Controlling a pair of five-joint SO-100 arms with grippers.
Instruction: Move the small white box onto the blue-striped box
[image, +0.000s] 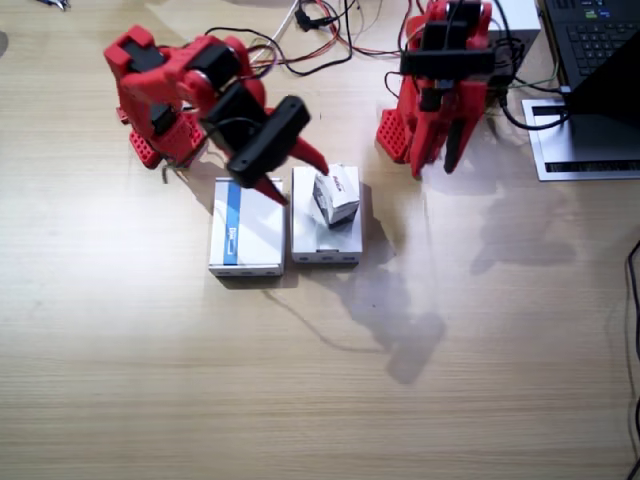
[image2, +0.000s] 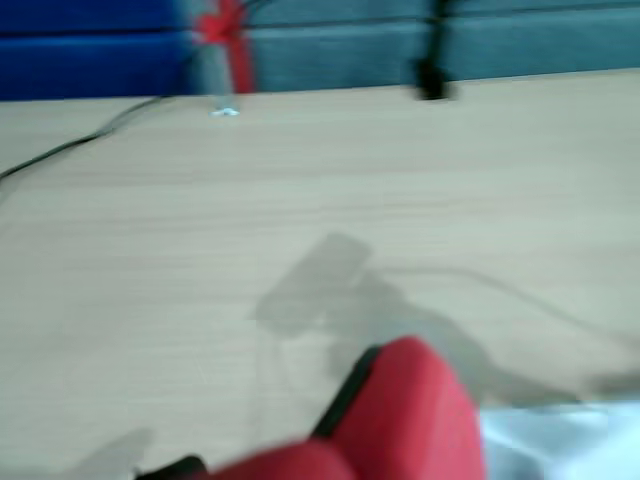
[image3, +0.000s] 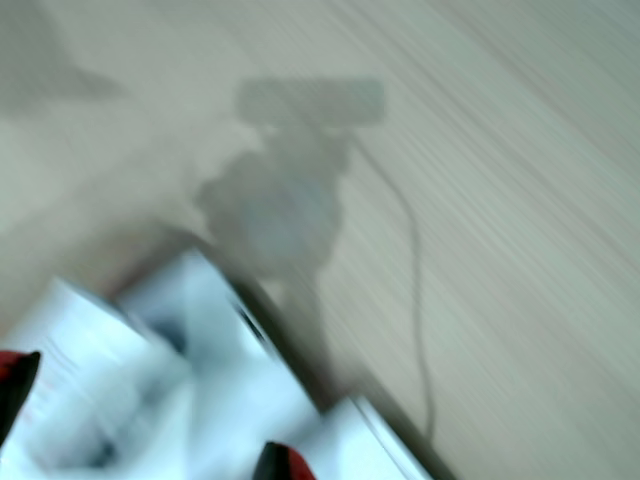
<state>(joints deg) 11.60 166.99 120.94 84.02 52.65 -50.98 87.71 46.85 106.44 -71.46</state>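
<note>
Surface: pale wood grain, carrying both arms and both flat boxes, with arm shadows falling across its middle.
Laptop: sitting at the far corner beyond the left arm, a white sheet lying beneath it.
Right arm: red, reaching over the flat boxes and partly covering their far ends.
Left arm: red, standing folded and well apart from the boxes.
Cables: dark and coloured, trailing between the two arm bases.
Blue-striped box: lying flat, not quite touching the plain white box alongside it.
Plain white box: lying flat, carrying the small carton on its top.
Small white box: sitting tilted on the plain white box, white side facing the nearer edge.
Right hand: fingers spread apart, one over the striped box, the other hovering by the small carton.
Left hand: pointing down at the surface; cannot tell whether its fingers are apart.
Wrist views: both blurring heavily.
</note>
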